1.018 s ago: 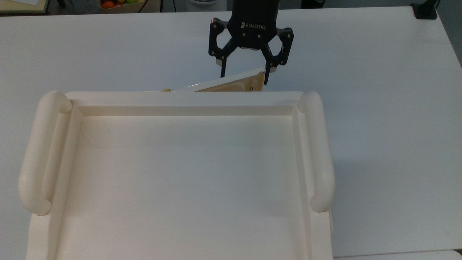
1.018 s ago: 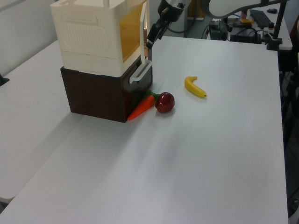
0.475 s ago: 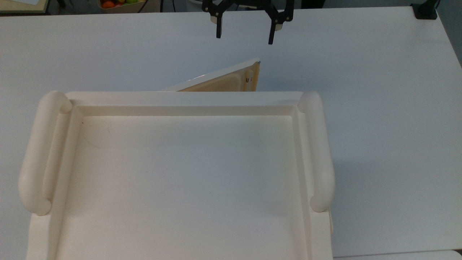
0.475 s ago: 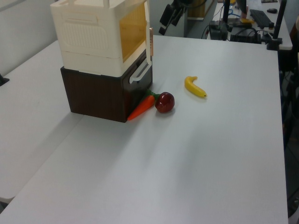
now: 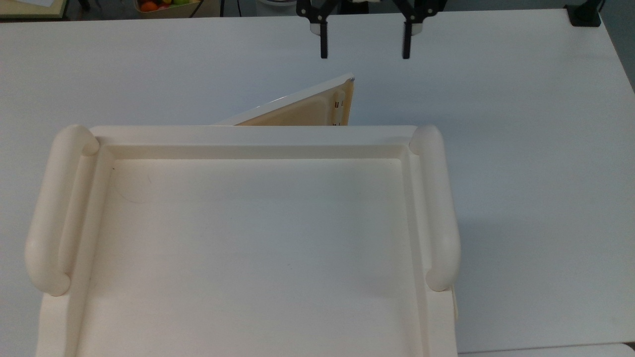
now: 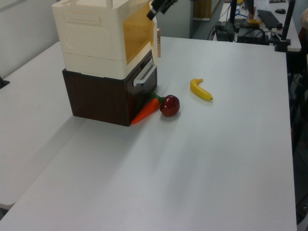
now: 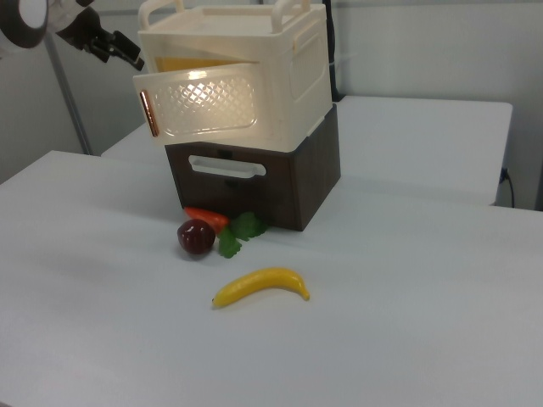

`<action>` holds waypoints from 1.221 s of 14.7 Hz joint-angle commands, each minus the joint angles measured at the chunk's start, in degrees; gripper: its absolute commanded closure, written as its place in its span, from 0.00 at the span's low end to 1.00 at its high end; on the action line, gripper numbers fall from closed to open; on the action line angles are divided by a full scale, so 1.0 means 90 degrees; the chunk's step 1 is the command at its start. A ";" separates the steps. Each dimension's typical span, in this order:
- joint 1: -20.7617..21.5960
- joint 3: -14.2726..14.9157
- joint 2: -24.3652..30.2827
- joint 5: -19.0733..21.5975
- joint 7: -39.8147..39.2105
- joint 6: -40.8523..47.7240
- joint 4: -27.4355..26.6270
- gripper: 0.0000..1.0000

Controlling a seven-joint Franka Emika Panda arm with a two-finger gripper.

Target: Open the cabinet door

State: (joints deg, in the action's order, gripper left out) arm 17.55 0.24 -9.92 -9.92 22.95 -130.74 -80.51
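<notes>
pincer (image 5: pixel 364 49) now clear of cabinet door (image 5: pixel 302 106)

The cabinet door (image 5: pixel 302 106) stands ajar — the tool (image 5: pixel 364 49), fingers spread, hangs clear beyond it.

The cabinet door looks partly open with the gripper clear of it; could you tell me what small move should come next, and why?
Probably bring the open gripper back to the cabinet door's free edge and swing it wider: the door stands only partly ajar and nothing holds it.
</notes>
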 commanded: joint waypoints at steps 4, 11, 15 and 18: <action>0.0043 -0.0008 -0.0431 -0.0050 -0.0108 -0.1293 -0.0020 0.00; 0.0013 -0.0008 -0.0207 -0.0060 -0.0157 0.0092 -0.0108 0.00; 0.0023 -0.0008 -0.0099 -0.0069 -0.0157 0.0619 -0.0098 0.00; 0.0013 -0.0008 -0.0060 -0.0069 -0.0167 0.1282 -0.0098 0.00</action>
State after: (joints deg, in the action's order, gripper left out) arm 17.50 0.05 -11.95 -10.11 22.58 -124.82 -80.39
